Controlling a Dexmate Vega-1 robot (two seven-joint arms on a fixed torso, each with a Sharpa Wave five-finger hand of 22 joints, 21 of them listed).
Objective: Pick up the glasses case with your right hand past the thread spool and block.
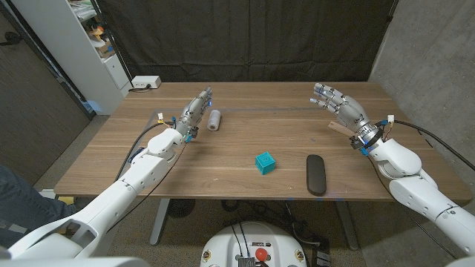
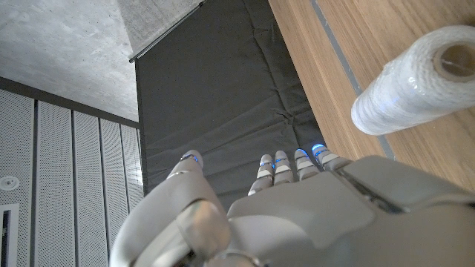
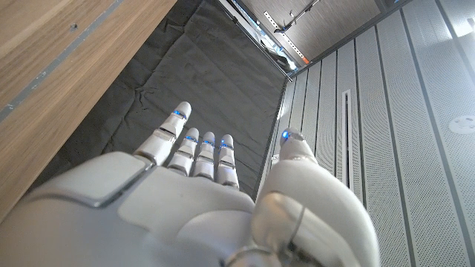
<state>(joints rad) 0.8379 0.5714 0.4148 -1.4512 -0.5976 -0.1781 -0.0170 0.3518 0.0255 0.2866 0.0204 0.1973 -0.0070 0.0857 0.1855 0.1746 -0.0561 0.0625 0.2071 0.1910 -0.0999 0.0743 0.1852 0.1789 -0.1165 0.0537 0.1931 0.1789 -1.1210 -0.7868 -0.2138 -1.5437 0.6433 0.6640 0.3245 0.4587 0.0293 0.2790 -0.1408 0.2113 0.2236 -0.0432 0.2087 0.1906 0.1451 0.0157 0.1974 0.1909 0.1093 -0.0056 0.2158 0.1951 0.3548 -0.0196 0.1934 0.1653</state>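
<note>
A black glasses case (image 1: 317, 174) lies lengthwise near the table's front edge, right of centre. A teal block (image 1: 265, 162) sits just left of it. A white thread spool (image 1: 214, 119) lies on its side further back and left, also seen close in the left wrist view as a wound white spool (image 2: 413, 81). My right hand (image 1: 340, 107) is raised at the back right, fingers spread and holding nothing, well behind the case; the right wrist view shows its palm side. My left hand (image 1: 195, 111) stands beside the spool, fingers extended, holding nothing (image 2: 297, 215).
The wooden table (image 1: 252, 141) has a black curtain behind it. A white box (image 1: 146, 82) sits at the back left corner. A white shelf unit (image 1: 82, 44) stands at the far left. A thin wooden piece (image 1: 339, 129) lies by my right wrist.
</note>
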